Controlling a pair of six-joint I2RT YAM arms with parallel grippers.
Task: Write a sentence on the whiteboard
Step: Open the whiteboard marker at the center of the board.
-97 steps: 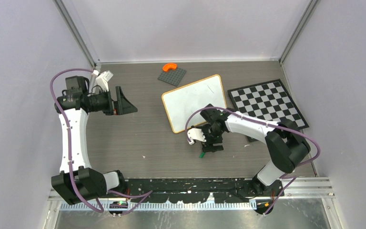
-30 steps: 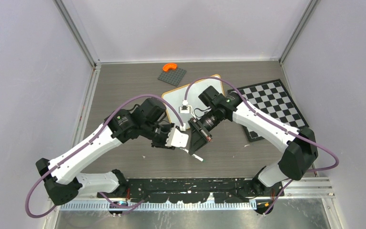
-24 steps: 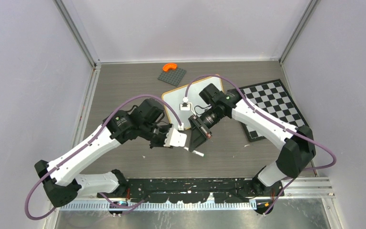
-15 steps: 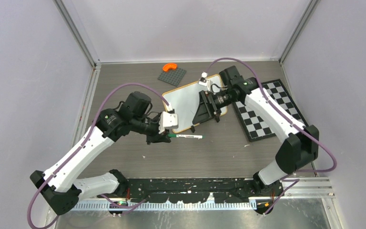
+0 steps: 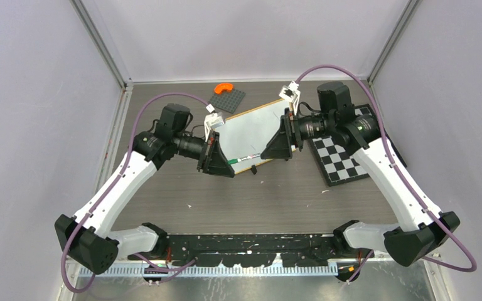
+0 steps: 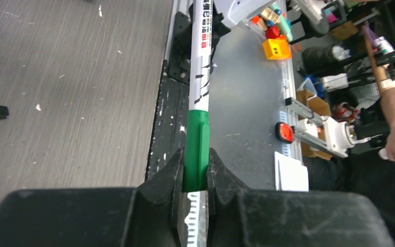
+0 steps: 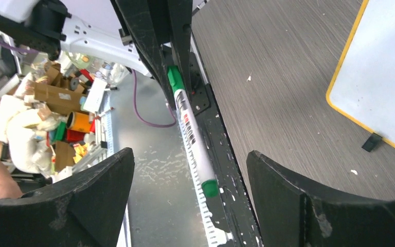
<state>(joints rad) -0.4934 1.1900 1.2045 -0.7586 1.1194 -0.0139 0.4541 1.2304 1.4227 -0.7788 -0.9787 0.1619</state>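
Step in hand: the marker (image 6: 199,77) is being offered from one arm to the other above the table (image 5: 182,182), apparently for uncapping; nothing is being written yet.
Left gripper (image 6: 195,159): the marker's green cap (image 6: 196,139) is being pinched tightly between the fingers, and the white barrel is being pointed out toward the other arm.
Right gripper (image 7: 190,154): the fingers are being held spread wide, one on each side of the barrel's far end, and nothing is being touched by them.
Whiteboard (image 5: 254,128): it is being overhung by both grippers, lying askew on the table just beside the checkerboard (image 5: 345,157).
Sentence: no lettering is being shown on the bare part of the board, so the writing is judged not begun.
Next move: the barrel is likely needing to be closed on squarely by the right fingers and drawn straight along its length, away from the cap.
Hidden: two of the board's corners are being covered by the grippers in the overhead view, and the nib is being concealed under the cap.
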